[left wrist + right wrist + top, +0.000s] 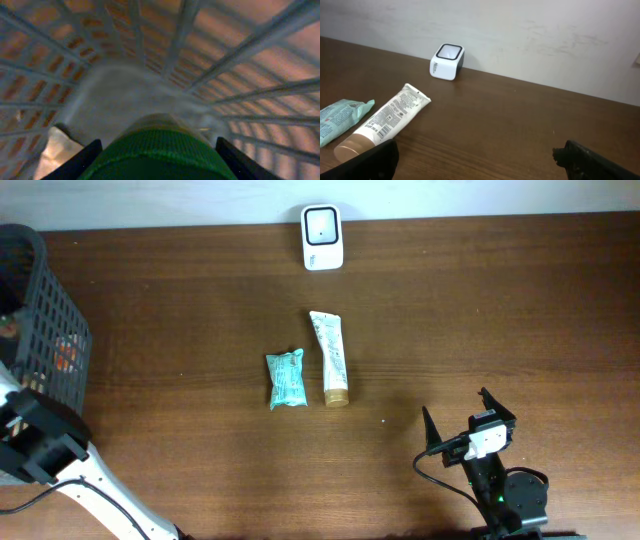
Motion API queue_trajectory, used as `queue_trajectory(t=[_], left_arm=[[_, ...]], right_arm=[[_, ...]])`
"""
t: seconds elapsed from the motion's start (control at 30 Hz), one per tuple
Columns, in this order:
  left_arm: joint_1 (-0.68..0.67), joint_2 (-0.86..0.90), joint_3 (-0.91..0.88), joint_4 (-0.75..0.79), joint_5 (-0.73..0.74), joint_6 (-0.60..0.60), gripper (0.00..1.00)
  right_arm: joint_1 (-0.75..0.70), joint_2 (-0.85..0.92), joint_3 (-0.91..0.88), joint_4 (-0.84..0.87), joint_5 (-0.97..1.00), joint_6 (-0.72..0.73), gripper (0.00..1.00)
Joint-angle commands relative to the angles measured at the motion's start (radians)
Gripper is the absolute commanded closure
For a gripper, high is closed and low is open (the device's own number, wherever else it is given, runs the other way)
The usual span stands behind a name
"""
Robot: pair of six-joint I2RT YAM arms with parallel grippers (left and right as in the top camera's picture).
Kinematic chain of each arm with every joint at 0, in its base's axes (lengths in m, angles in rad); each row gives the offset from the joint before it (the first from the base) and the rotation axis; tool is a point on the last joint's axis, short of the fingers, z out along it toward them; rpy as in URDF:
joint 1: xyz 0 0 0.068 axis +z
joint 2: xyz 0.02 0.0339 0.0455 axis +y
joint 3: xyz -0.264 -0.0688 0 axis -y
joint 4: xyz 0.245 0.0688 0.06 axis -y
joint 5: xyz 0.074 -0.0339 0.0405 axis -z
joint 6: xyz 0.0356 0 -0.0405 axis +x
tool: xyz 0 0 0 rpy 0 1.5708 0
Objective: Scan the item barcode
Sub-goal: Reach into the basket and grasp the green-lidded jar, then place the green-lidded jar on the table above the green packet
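Dark wood tabletop (500,300), white wall behind. Scanner (322,237) stands at the far edge. Left end effector (157,152) is down inside the black basket (45,310), fingers closed against a green ribbed item (160,135). Right end effector (457,412) hangs wide, holding nothing. Tube (330,358) and teal packet (285,379) lie mid-table. Advice: lift straight up, clear of the basket wall. Check the grip sits square, then find the barcode face before presenting it to the scanner.

A dark brown wooden table (500,330) stands against a plain off-white wall (545,30), evenly lit.
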Motion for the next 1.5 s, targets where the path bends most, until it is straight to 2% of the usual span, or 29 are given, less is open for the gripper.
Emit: queue_trajectory(t=[0.0,0.3,0.53,0.67,0.9,1.03,1.2,1.47], left_arm=[[0.002,-0.013,0.154,-0.074,0.090,-0.089,0.52],[0.002,-0.236,0.194,-0.088,0.178,-0.140,0.50],[-0.018,-0.430,0.194,-0.118,0.387,-0.142,0.49],[-0.102,-0.500,0.194,-0.192,0.393,-0.142,0.48],[-0.323,-0.505,0.156,-0.267,0.380,-0.100,0.46],[-0.475,-0.504,0.044,-0.273,0.249,-0.072,0.45],[-0.622,-0.504,-0.157,-0.253,0.191,-0.047,0.46],[-0.789,-0.504,-0.624,0.064,0.151,-0.048,0.46]], right_arm=[[0.007,-0.006,-0.008,-0.001,0.005,0.011,0.02],[0.007,-0.006,-0.008,-0.001,0.004,0.011,0.02],[0.007,-0.006,-0.008,-0.001,0.004,0.011,0.02],[0.007,-0.006,-0.008,-0.001,0.004,0.011,0.02],[0.007,-0.006,-0.008,-0.001,0.005,0.011,0.02],[0.007,-0.006,-0.008,-0.001,0.004,0.011,0.02],[0.007,-0.006,-0.008,-0.001,0.005,0.011,0.01],[0.007,-0.006,-0.008,-0.001,0.005,0.011,0.02]])
